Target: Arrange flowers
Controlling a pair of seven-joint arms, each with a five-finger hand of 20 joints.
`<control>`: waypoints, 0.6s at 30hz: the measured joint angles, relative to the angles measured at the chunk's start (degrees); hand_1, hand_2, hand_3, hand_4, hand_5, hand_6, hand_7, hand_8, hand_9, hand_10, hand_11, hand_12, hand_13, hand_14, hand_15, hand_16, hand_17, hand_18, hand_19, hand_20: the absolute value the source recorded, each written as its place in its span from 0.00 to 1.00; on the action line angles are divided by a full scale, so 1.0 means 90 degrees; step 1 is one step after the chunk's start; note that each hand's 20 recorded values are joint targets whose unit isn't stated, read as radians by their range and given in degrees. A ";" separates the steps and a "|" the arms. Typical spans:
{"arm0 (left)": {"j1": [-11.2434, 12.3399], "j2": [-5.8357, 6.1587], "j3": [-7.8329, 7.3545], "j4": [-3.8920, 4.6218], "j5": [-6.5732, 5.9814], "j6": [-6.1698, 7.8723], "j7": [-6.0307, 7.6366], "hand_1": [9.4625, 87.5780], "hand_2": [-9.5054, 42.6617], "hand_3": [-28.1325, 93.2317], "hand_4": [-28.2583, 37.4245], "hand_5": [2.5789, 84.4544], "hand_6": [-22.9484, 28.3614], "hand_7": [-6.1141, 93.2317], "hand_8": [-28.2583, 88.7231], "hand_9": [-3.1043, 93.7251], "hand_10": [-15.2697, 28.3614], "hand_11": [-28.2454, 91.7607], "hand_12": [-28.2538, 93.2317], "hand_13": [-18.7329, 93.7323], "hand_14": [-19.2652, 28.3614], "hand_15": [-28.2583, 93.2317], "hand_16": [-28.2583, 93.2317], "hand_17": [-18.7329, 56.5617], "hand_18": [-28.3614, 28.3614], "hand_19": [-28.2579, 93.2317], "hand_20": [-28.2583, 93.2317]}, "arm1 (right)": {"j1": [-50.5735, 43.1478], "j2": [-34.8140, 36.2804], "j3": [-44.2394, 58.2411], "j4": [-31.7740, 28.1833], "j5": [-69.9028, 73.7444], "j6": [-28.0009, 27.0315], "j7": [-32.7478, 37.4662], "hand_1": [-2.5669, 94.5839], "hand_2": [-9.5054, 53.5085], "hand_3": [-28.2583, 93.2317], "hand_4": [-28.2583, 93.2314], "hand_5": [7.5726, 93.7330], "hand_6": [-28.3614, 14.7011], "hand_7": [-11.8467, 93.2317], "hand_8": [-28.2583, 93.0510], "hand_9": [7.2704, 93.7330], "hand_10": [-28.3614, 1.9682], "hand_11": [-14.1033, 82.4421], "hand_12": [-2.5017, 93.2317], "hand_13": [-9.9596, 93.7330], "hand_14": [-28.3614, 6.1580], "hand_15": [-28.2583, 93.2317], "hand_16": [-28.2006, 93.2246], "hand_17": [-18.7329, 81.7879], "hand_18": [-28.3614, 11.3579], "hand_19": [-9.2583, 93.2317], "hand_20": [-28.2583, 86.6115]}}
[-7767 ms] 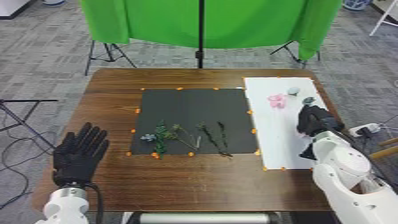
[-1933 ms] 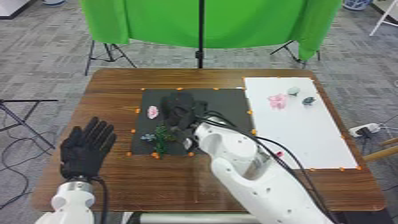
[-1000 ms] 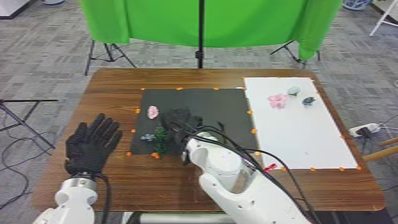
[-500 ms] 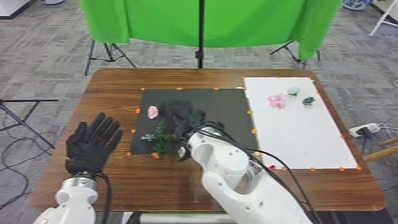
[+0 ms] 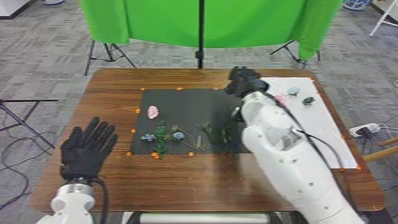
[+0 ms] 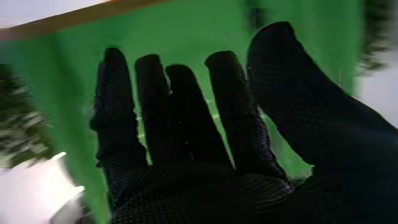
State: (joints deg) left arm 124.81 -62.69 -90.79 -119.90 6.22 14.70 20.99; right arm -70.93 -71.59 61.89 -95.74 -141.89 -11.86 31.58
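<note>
In the head view, my right hand (image 5: 244, 82) is above the far right corner of the black mat (image 5: 182, 103). The right wrist view has the right hand (image 6: 195, 185) with straight fingers, holding nothing. My left hand (image 5: 87, 151) lies open left of the mat. A pink flower (image 5: 153, 112) rests on the mat's left part. Nearer are a blue-grey flower (image 5: 147, 137), a green sprig (image 5: 162, 137), a bluish bloom (image 5: 179, 135) by thin stems, and dark green stems (image 5: 226, 136). On the white board (image 5: 315, 125) are a pink flower (image 5: 293, 91), a pale flower (image 5: 294, 90) and a dark one (image 5: 308, 100).
Orange markers line the edges of mat and board. The right arm (image 5: 284, 155) crosses the board's near left part. Behind the brown table (image 5: 115, 185) hangs a green cloth (image 5: 160, 22) with a black stand (image 5: 200, 55).
My right hand has moved from over the mat's middle to its far right corner. The bluish bloom by the thin stems has come into sight. The left hand has shifted slightly.
</note>
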 measured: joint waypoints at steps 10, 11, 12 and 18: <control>0.0060 -0.0035 -0.0024 -0.0006 -0.0013 0.0023 0.0074 0.26 0.45 0.87 0.00 0.52 0.65 0.17 0.16 0.43 0.71 0.42 0.30 0.42 0.75 0.56 0.16 0.13 0.76 0.55 0.32 | -0.0313 0.0981 0.0753 0.0319 -0.0016 -0.0210 0.0232 0.55 0.00 0.89 0.00 0.51 0.57 0.26 0.12 0.40 0.38 0.26 0.14 0.45 0.33 0.44 0.33 0.37 0.15 0.74 0.44; 0.0061 -0.0039 -0.0024 -0.0005 -0.0013 0.0026 0.0074 0.26 0.45 0.87 0.00 0.52 0.65 0.17 0.16 0.43 0.71 0.42 0.30 0.42 0.75 0.56 0.16 0.13 0.76 0.55 0.32 | -0.0347 0.1010 0.0763 0.0380 -0.0036 -0.0224 0.0231 0.56 0.00 0.88 0.00 0.52 0.57 0.26 0.12 0.41 0.40 0.26 0.14 0.46 0.34 0.43 0.33 0.37 0.15 0.74 0.44; 0.0061 -0.0043 -0.0024 -0.0005 -0.0013 0.0033 0.0074 0.26 0.46 0.87 0.00 0.52 0.65 0.17 0.16 0.44 0.72 0.42 0.30 0.42 0.75 0.56 0.16 0.13 0.76 0.55 0.32 | -0.0369 0.1021 0.0764 0.0458 -0.0061 -0.0224 0.0228 0.56 0.00 0.88 0.00 0.52 0.58 0.26 0.12 0.42 0.40 0.26 0.14 0.46 0.34 0.43 0.33 0.37 0.16 0.74 0.44; 0.0058 -0.0055 -0.0018 0.0000 -0.0013 0.0121 0.0071 0.26 0.46 0.87 0.00 0.52 0.65 0.17 0.16 0.44 0.72 0.42 0.30 0.42 0.75 0.56 0.16 0.13 0.76 0.55 0.32 | -0.0430 0.0993 0.0692 0.1003 -0.0164 -0.0119 0.0100 0.67 0.00 0.74 0.00 0.53 0.62 0.25 0.13 0.48 0.52 0.26 0.16 0.55 0.44 0.45 0.36 0.41 0.18 0.78 0.46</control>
State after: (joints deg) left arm 125.33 -63.18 -90.95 -119.90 6.11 15.80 21.63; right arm -74.81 -62.65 68.12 -86.71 -143.36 -12.93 32.48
